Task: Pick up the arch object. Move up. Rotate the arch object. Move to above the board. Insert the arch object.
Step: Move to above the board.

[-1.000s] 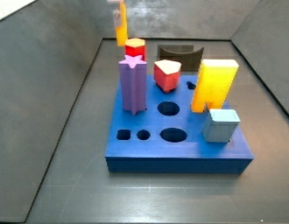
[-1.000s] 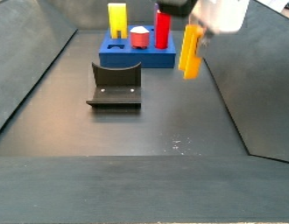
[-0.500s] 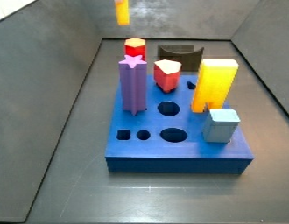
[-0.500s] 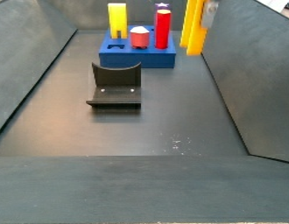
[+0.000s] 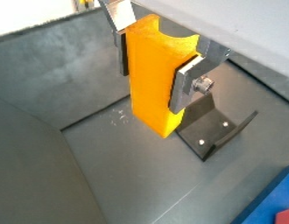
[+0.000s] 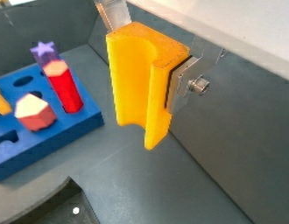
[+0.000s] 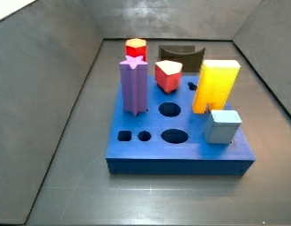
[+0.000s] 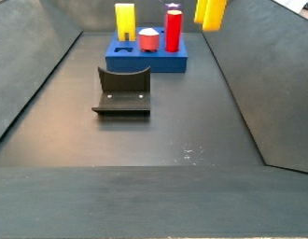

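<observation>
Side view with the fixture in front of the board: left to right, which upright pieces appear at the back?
Tall yellow block → red-and-white piece → red column → arch object, clamped aloft in the gripper.

One hand (image 5: 157,61), one arch object (image 5: 158,79), one board (image 7: 177,128).

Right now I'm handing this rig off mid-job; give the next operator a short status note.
Gripper: shut on the arch object, raised high above the floor; in a side view only the arch's lower end shows at the picture's top edge.
Board: on the floor with several blocks standing in it and some holes free.
Fixture: on the floor, apart from the board.
Done: pick-up and lift.
Left: whatever rotation remains, move above the board, insert.
</observation>
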Tool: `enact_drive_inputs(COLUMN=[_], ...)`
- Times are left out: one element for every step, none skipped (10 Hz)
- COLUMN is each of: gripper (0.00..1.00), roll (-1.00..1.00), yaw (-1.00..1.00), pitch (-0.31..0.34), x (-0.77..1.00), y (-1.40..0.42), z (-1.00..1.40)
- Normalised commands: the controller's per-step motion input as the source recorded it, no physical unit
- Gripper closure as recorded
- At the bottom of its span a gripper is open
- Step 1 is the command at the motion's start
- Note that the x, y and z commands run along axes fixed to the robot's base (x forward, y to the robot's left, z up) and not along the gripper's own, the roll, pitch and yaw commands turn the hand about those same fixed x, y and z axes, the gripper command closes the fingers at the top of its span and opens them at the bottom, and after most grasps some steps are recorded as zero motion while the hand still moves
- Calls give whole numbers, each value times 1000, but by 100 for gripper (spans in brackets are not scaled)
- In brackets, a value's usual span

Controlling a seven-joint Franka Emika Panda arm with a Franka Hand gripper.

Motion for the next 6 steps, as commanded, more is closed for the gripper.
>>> enact_drive_inputs(gripper=[100, 100, 100, 100, 100, 100], roll=[-89, -83, -75, -70, 41, 47], yaw=[-39, -40, -39, -39, 1000, 1000], pitch=[82, 83, 83, 85, 51, 50], x=[31, 21, 15, 12, 256, 259], y=[60, 47, 37, 32, -1000, -1000], z=[786, 618, 399, 236, 60, 48])
